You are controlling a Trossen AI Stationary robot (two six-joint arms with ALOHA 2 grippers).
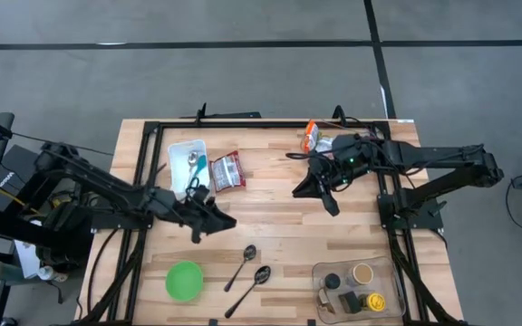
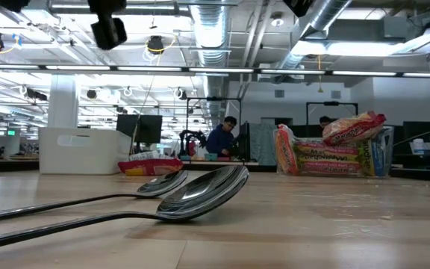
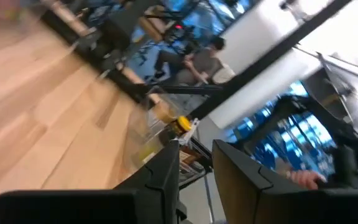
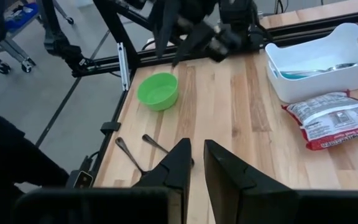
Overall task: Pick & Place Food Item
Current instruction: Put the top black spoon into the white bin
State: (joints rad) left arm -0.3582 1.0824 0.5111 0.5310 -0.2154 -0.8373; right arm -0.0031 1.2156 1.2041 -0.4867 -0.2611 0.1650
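Both arms hovering, nothing gripped.
Left gripper [image 1: 208, 220] fingers standing slightly parted, empty; right gripper [image 1: 320, 190] nearly pressed together, empty. Red food packet [image 1: 227, 170] lying just beyond the left gripper, beside white bin [image 1: 178, 150]. Risk: descending fingers skidding the slick packet away.

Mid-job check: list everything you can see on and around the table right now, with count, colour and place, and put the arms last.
white bin: one, white, far left of table, utensils inside
red snack packet: one, red and white, beside the bin
orange packet: one, orange and white, far edge near the right arm
spoons: two, silver, near middle front
green bowl: one, green, front left
clear tray: one, clear, front right corner, holding small jars and containers
person: one seated, in the room behind
left tool: over bare wood, front of the bin, fingers slightly apart, empty
right tool: over table centre-right, fingers nearly together, empty
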